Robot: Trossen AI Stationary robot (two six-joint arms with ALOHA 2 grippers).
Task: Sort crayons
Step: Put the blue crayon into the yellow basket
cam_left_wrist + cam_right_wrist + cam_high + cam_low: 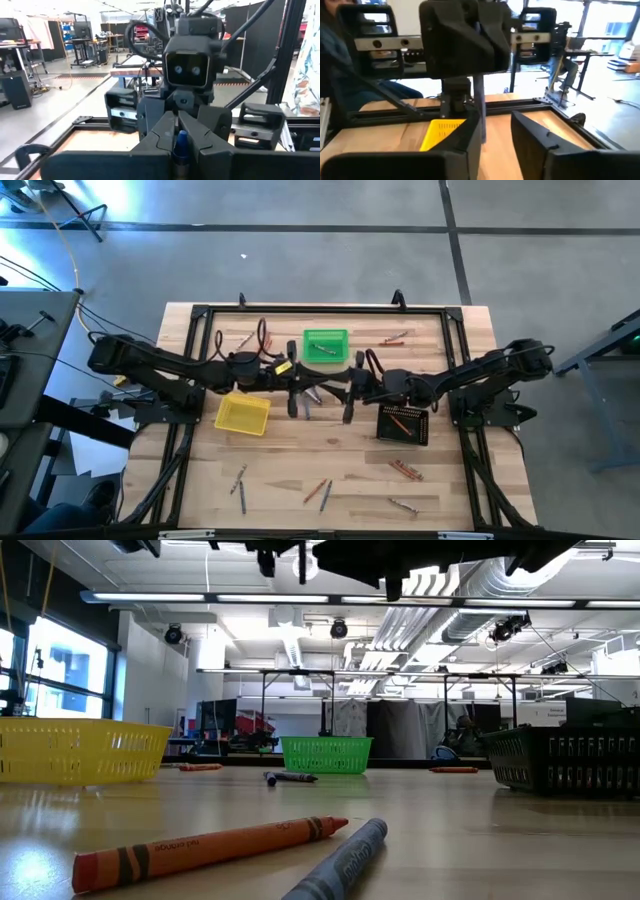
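High view: camera above, facing straight down on the whole table [330,450] and both arms. Low view: camera at table-top height, facing level across the wood into the room, with two crayons [205,852] very near the lens. Left wrist view: camera facing along the left arm's fingers [162,132] toward the right arm's wrist, close by. Right wrist view: the opposite direction, facing the left arm. Yellow basket [242,413] appears in high, low and right wrist views; green basket [325,345] in high and low
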